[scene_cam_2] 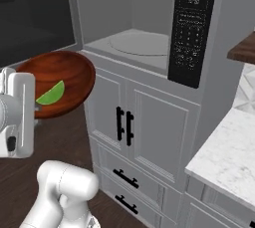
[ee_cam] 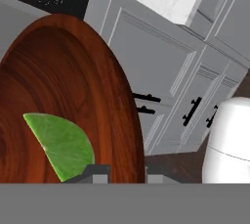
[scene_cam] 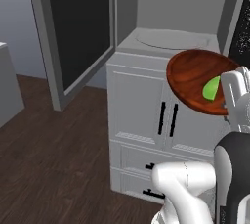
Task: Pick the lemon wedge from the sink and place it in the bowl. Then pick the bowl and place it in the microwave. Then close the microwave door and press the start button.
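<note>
Light grey panelled cabinet doors (scene_cam_2: 134, 127) with paired vertical black bar handles (scene_cam_2: 124, 125), drawers below with horizontal black handles (scene_cam_2: 124, 178). White marble countertop (scene_cam_2: 224, 152) to the right. Dark brown wood plank floor (scene_cam: 58, 154).

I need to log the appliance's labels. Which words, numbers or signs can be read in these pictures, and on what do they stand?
Nothing can be read.
The black control strip on the grey boxy microwave: rows of pale key markings, too small and blurred to read.
The glossy reddish-brown wooden bowl, the lime-green wedge, the grey cabinet doors: no text.
</note>
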